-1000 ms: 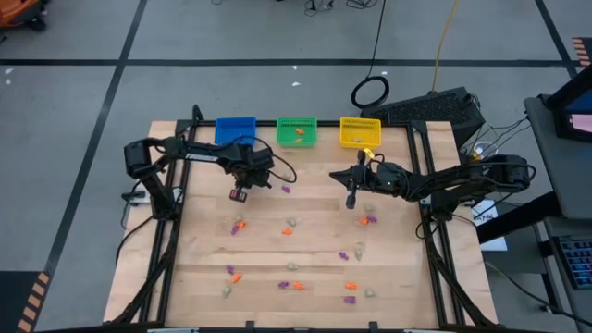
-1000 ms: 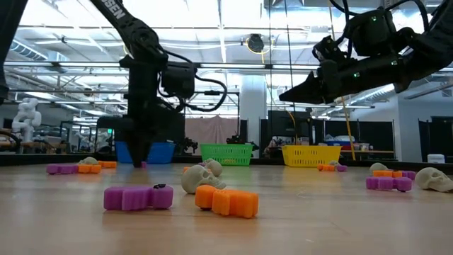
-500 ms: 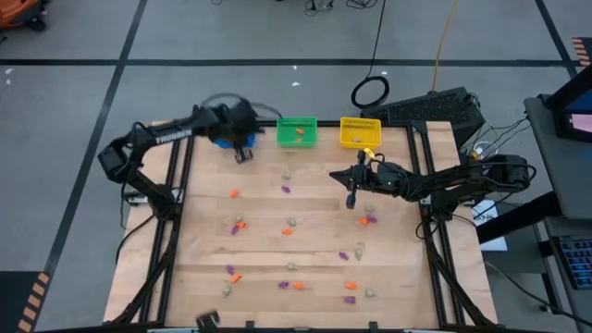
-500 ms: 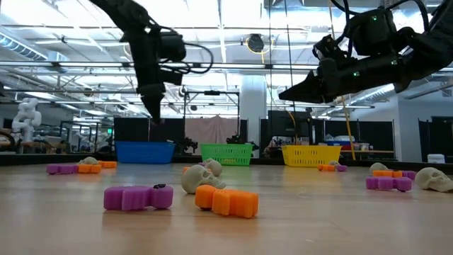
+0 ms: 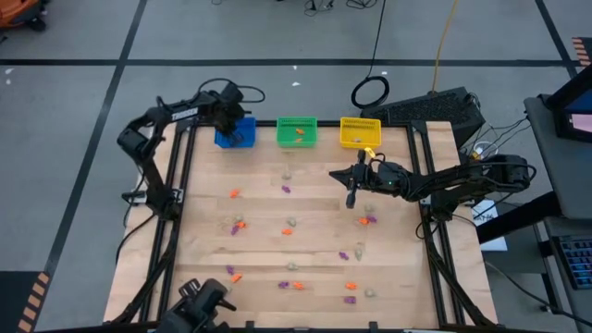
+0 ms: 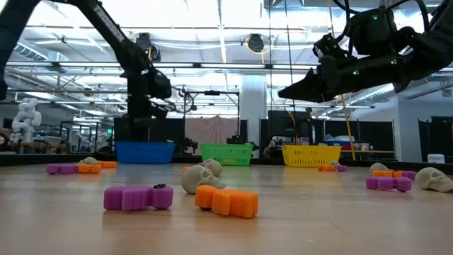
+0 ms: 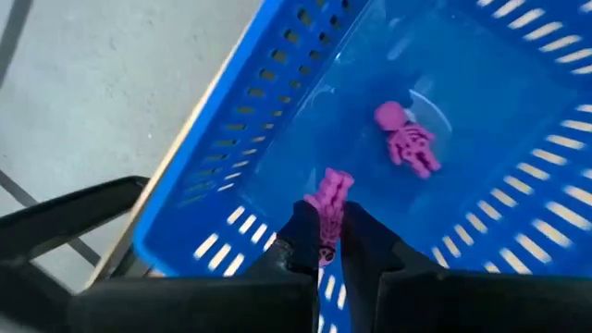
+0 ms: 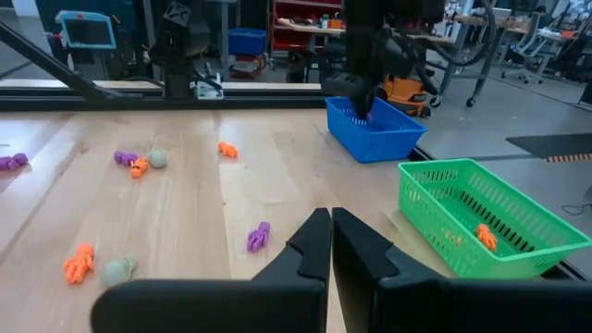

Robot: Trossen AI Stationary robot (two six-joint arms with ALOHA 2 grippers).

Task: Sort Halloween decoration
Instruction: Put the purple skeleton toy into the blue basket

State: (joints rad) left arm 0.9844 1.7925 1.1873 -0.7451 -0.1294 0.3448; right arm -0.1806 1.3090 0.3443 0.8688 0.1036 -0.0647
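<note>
On the big wooden table [image 5: 305, 250] stand three plastic bins: blue [image 5: 235, 132], green [image 5: 297, 130] and yellow [image 5: 360, 131]. The left gripper [image 7: 329, 242] hangs over the blue bin, pinching a tiny purple trinket [image 7: 327, 199]. One purple skeleton [image 7: 407, 142] lies inside. The right gripper [image 8: 330, 242] hovers mid-table, closed and empty.

High view: left gripper [image 5: 235, 129] over blue bin [image 5: 242, 141], fingers and bin contents too small to tell. Trinkets on table [image 5: 305, 254] read as coloured specks only, shapes unresolved. Left wrist view: purple trinket [image 7: 326, 208] partly hidden between fingers [image 7: 298, 242]; bin cut off by picture edges
</note>
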